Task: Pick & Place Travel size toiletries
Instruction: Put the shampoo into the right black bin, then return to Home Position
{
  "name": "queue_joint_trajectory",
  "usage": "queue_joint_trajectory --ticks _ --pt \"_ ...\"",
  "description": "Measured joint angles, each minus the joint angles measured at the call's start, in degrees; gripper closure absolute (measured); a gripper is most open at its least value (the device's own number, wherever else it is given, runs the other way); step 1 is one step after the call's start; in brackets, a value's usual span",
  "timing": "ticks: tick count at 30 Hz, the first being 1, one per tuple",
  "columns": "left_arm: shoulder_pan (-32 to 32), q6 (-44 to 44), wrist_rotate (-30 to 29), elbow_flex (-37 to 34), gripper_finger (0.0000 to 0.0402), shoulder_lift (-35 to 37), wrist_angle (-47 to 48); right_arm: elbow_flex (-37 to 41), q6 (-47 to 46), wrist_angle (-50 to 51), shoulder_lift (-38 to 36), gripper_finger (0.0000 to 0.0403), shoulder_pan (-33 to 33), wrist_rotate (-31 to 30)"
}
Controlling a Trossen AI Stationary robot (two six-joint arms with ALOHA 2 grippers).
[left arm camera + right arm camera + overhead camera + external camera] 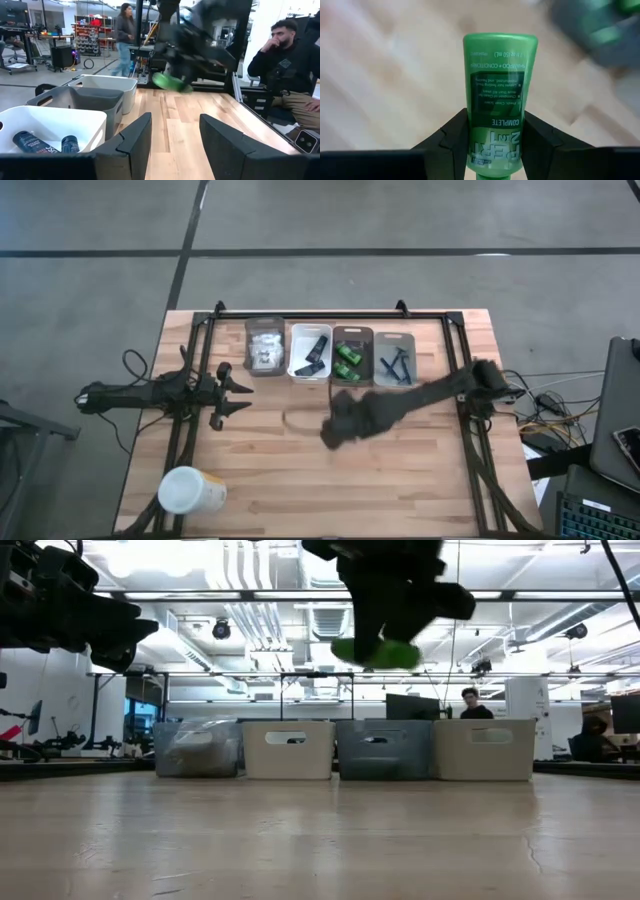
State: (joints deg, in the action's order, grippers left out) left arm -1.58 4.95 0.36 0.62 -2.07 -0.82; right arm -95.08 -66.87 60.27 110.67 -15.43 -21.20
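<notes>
Green shampoo tube (499, 95) clamped between right gripper (495, 140) fingers, held in the air above the table (400, 480), in front of the row of four bins (331, 353). Left gripper (240, 394) parked at table's left side, jaws apart, empty.

Cup (192, 491): white and yellow, upright, near-left table corner.
Bins (312, 352): four in a row, far edge.
Person (285, 65): seated beyond the table.

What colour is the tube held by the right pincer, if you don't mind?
Bright green tube, darker green label; right wrist view shows it best.
</notes>
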Motion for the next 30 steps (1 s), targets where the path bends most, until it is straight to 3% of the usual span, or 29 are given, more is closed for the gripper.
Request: queue_joint_trajectory --ticks 6,10,17,30 --pt "-0.01 -0.01 0.0 0.0 0.0229 0.0 0.0 3.19 -2.96 -0.03 -8.08 0.0273 10.82 -2.06" --pt "0.0 0.0 0.02 0.0 0.0229 0.0 0.0 4.77 -0.22 -0.42 -10.69 0.0273 18.9 -2.14" --pt "0.0 0.0 0.0 0.0 0.0229 -0.02 0.0 5.89 5.81 -2.76 -8.39 0.0271 30.43 4.97" --pt "0.0 0.0 0.02 0.0 0.0229 -0.02 0.0 6.61 9.63 -2.82 0.12 0.0187 35.0 8.28"
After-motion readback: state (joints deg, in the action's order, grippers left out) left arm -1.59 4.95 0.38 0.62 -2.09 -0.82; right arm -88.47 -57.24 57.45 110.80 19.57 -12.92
